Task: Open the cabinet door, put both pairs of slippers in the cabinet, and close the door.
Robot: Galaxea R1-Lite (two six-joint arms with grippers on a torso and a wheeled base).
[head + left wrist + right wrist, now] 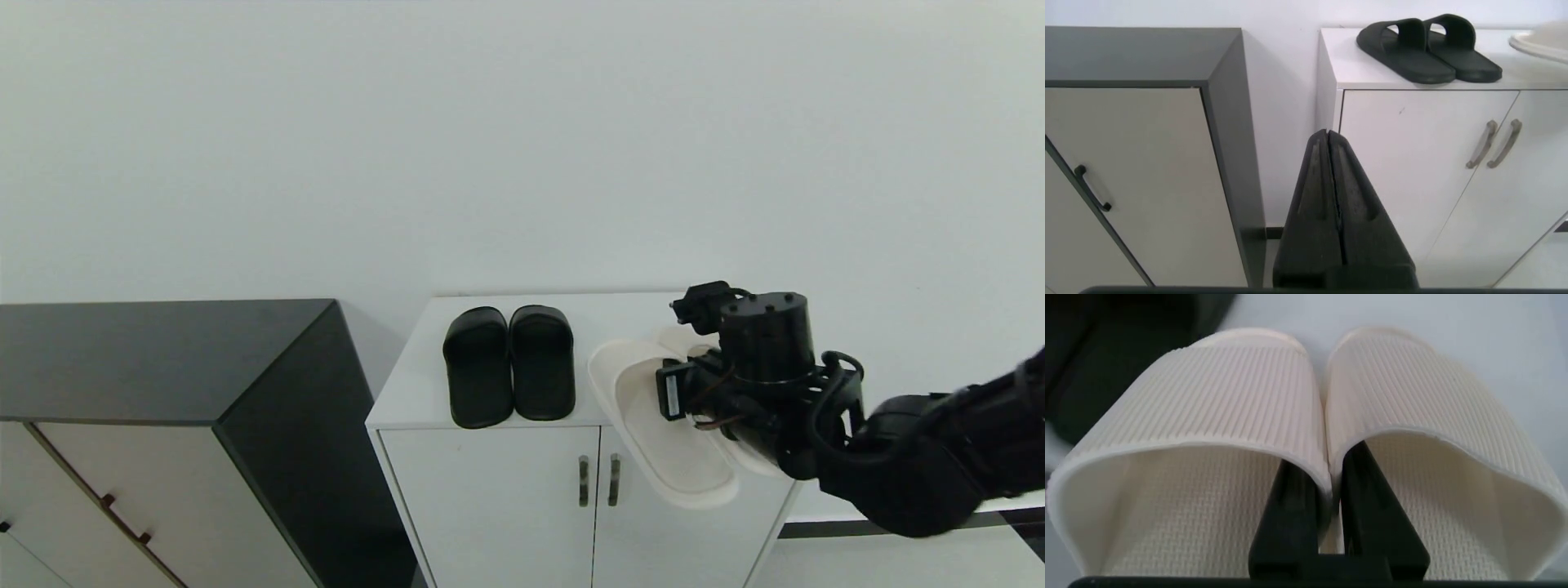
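Observation:
A pair of black slippers (508, 366) (1429, 49) lies side by side on top of the white cabinet (490, 506), left of centre. Both cabinet doors are closed, with their handles (598, 480) (1490, 144) meeting at the middle. My right gripper (694, 400) (1327, 482) is shut on the pair of white slippers (669, 433) (1249, 400), its fingers under the straps and pinching the inner sides together. The white pair tilts past the cabinet's front edge on the right. My left gripper (1327, 139) is shut and empty, low before the gap between the two cabinets.
A dark-topped cabinet (163, 359) (1135, 57) with pale doors stands close to the left of the white one. A plain white wall runs behind both. The toe of a white slipper (1543, 41) shows over the white cabinet's top.

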